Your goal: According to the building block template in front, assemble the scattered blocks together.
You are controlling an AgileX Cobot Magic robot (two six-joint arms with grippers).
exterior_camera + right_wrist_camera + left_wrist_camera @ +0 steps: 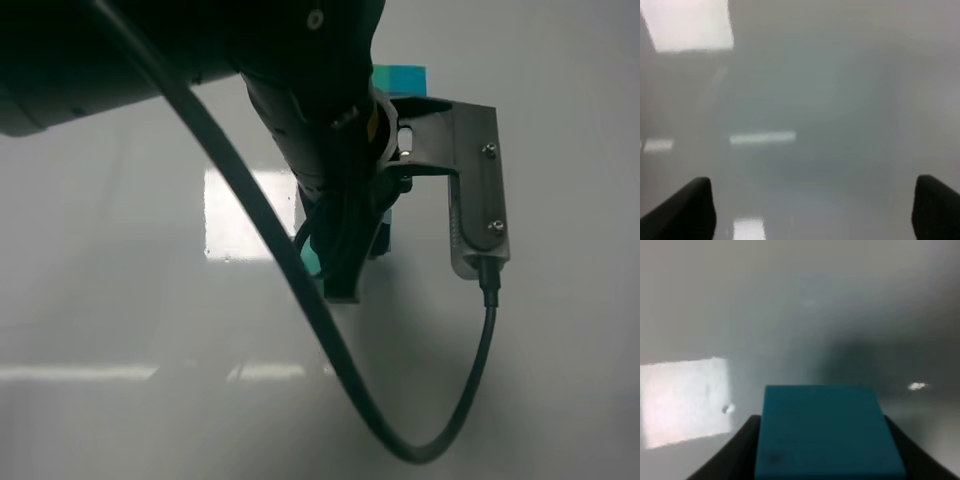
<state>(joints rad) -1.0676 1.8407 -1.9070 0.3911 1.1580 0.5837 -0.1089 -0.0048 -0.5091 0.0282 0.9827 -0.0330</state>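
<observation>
In the left wrist view my left gripper (820, 422) is shut on a cyan-blue cube (822, 435), with a dark finger on each side of it, well above the grey table. In the exterior high view the left arm hides most of the scene. Its gripper (342, 280) points down at the table's middle, and a teal sliver (312, 262) shows beside its tip; I cannot tell which cube that is. The template (402, 78) shows only as a cyan-and-green edge behind the arm at the back. My right gripper (812, 205) is open and empty over bare table. The teal-green cube is not clearly seen.
The left arm's black cable (440, 440) hangs in a loop over the front of the glossy grey table (120, 300). The metal wrist-camera bracket (478, 190) sticks out to the arm's right. Bright light reflections lie on the table.
</observation>
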